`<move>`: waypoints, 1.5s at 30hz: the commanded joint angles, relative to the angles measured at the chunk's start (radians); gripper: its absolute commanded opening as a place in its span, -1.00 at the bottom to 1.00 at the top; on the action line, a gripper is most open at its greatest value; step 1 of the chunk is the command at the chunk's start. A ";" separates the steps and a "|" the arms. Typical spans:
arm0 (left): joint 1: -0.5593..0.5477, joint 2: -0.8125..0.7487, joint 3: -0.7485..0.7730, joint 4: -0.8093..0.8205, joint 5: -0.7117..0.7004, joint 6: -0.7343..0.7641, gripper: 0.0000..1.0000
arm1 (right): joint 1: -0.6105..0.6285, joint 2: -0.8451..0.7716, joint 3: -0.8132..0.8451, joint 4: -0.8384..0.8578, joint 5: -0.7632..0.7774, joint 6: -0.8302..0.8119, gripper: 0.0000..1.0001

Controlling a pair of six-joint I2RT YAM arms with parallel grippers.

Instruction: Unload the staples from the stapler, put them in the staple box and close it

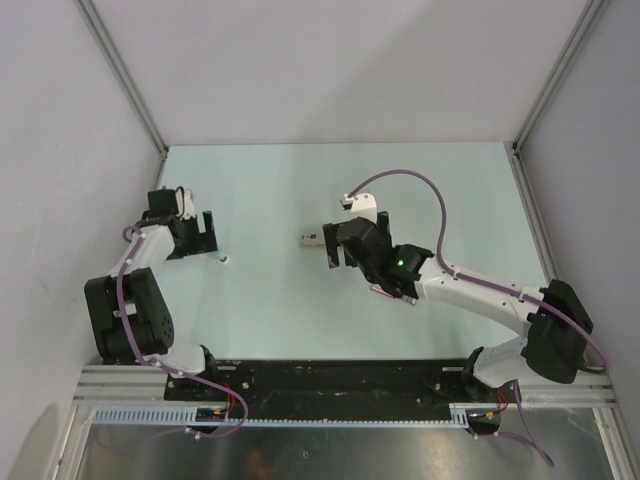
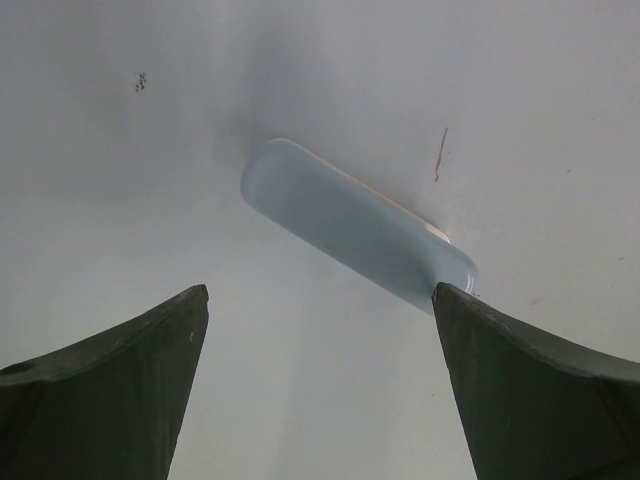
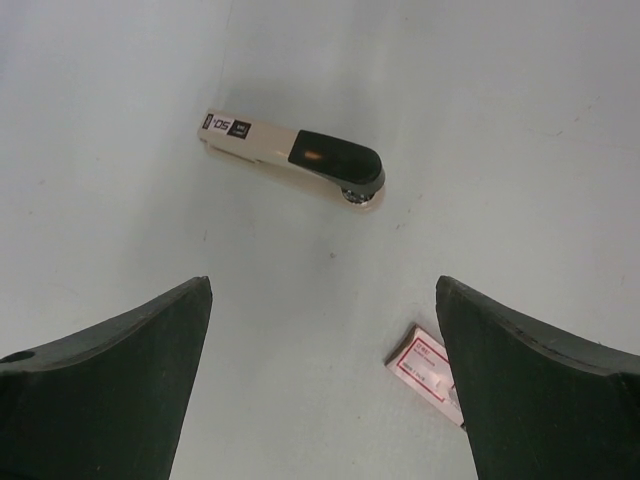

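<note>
Silver-and-black stapler [image 3: 290, 160] lies closed on my desk [image 3: 500, 100], no staples out; left fingers [image 2: 120, 380] and right fingers [image 3: 120, 380] hang spread, empty, the unloading all ahead.

the pale green table [image 1: 270, 190] carries a stapler [image 3: 292, 155] near its middle, a small pink-and-white box [image 3: 425, 366] lying flat near it, and a pale rounded oblong case [image 2: 355, 225] well apart toward the left.
</note>
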 commanded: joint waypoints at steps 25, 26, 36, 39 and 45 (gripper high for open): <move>-0.034 0.156 0.063 0.066 -0.003 -0.218 0.92 | 0.024 -0.082 -0.136 0.212 -0.165 -0.043 0.99; -0.032 0.161 0.064 0.071 -0.008 -0.226 0.89 | 0.025 -0.077 -0.137 0.216 -0.170 -0.046 0.99; -0.046 0.161 0.037 0.114 0.046 -0.207 -0.14 | 0.025 -0.042 -0.136 0.248 -0.221 -0.045 0.89; -0.069 0.132 -0.004 0.123 0.063 -0.176 -0.43 | 0.025 -0.042 -0.135 0.256 -0.233 -0.048 0.86; -0.206 0.011 -0.099 0.120 0.146 -0.097 -0.54 | 0.024 -0.045 -0.135 0.268 -0.245 -0.054 0.85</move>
